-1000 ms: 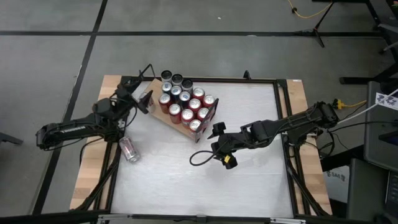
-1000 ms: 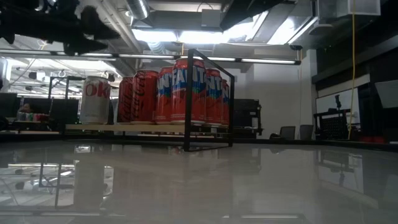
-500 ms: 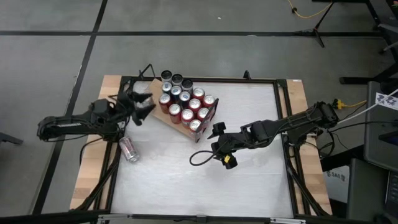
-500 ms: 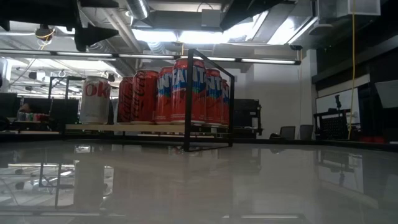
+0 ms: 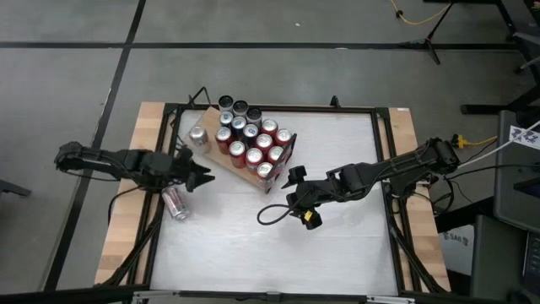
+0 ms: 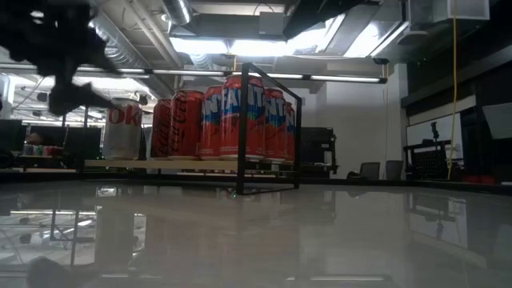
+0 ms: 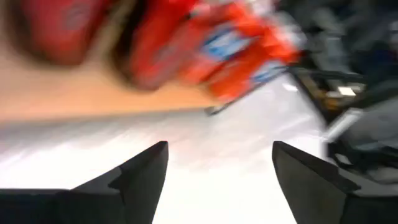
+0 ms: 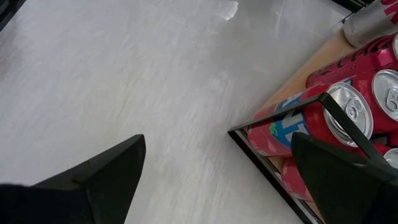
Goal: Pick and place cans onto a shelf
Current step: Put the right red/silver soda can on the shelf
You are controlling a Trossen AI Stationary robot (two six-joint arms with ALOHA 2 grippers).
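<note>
Several cans [image 5: 253, 139], mostly red, stand upright in a block on the shelf [image 5: 221, 158], a wooden board with a black frame at its right end. A silver can [image 5: 199, 138] stands alone on the board's left end. Another can [image 5: 175, 203] lies on its side on the white table. My left gripper [image 5: 205, 176] hovers open between the lying can and the shelf, with nothing between its fingers [image 7: 217, 168]. My right gripper [image 5: 291, 191] hangs open off the shelf's framed corner; its wrist view shows the red cans [image 8: 348, 106] ahead.
A black cable loop [image 5: 270, 213] hangs from my right gripper above the table. Wooden side strips [image 5: 122, 228] and black rails border the white tabletop. Open table surface [image 5: 278, 253] stretches toward the near edge.
My left gripper has drawn away from the silver can on the shelf's left end, swinging toward the table's near edge and sinking a little while its wrist rolled. The silver can stays standing on the board. My right arm has kept still.
</note>
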